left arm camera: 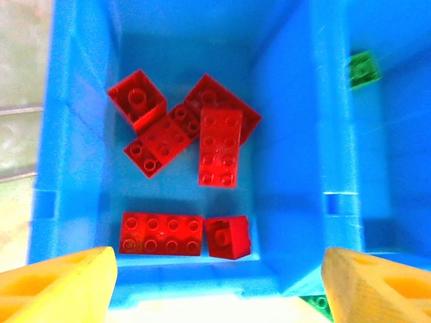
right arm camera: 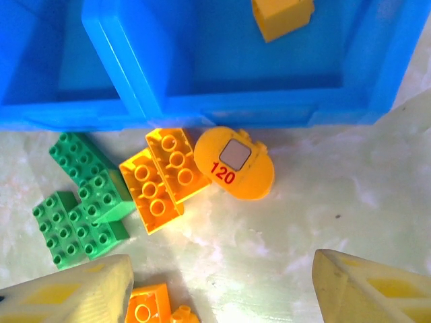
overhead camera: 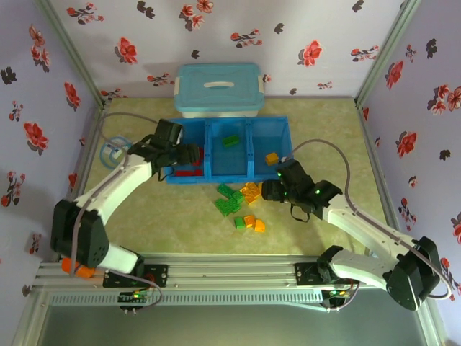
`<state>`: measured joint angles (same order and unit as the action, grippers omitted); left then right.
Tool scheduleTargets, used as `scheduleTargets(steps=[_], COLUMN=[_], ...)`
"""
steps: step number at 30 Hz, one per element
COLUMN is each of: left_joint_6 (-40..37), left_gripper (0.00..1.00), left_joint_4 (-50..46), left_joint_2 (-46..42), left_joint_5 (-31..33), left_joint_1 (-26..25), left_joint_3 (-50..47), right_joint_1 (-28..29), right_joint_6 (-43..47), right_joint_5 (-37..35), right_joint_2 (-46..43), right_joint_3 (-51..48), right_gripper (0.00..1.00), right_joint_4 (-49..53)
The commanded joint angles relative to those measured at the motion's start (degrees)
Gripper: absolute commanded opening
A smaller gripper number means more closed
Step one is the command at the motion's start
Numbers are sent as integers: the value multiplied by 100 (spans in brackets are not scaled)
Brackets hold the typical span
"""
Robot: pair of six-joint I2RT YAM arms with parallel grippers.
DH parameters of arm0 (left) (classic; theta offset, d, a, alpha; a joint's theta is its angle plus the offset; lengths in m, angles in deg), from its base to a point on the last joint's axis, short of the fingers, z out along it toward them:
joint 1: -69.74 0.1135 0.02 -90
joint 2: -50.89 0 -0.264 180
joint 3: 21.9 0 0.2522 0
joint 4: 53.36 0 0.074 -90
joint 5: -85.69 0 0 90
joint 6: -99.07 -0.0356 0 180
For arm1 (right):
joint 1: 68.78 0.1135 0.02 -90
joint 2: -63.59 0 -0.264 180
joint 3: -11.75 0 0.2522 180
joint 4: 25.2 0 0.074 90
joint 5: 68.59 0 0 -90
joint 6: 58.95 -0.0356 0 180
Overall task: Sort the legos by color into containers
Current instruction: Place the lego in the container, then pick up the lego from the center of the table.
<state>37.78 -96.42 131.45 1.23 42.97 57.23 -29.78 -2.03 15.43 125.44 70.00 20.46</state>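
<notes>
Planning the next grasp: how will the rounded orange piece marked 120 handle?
The rounded orange piece looks like stiff, light plastic. Its curved, glossy edge could slip when pinched; pushed, it may spin rather than slide.

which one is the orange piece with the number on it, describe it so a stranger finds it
Find the blue tray; against its near wall on the table lies a loose cluster of green legos and orange bricks. At that cluster's right end, beside the studded orange bricks, sits the orange piece. It alone is rounded and studless, with a grey square and a red 120.
</notes>
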Motion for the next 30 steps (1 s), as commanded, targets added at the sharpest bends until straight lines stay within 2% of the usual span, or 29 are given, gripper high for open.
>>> scheduleTargets(steps=[1, 13, 19, 30], left_joint_6=[-86, 360, 500, 513], left_gripper=[80, 79, 78, 78], left_joint_4=[134, -67, -154, -226], left_joint_2=[-642, -2008, -2452, -2679], left_joint_5=[55, 66, 77, 122], left_joint_1=[-107, -206, -239, -233], left_joint_3=[-346, -1633, -2076, -2237], right_joint_1=[90, 1316, 1372, 1426], right_joint_6=[-21, 196, 107, 436], right_joint_5=[309, 53, -179, -457], right_joint_2=[166, 1880, 2499, 3704], right_joint_3=[-76, 781, 1204, 2293], right_gripper=[71, 70, 67, 63], right_joint_4=[-221, -356, -537, 84])
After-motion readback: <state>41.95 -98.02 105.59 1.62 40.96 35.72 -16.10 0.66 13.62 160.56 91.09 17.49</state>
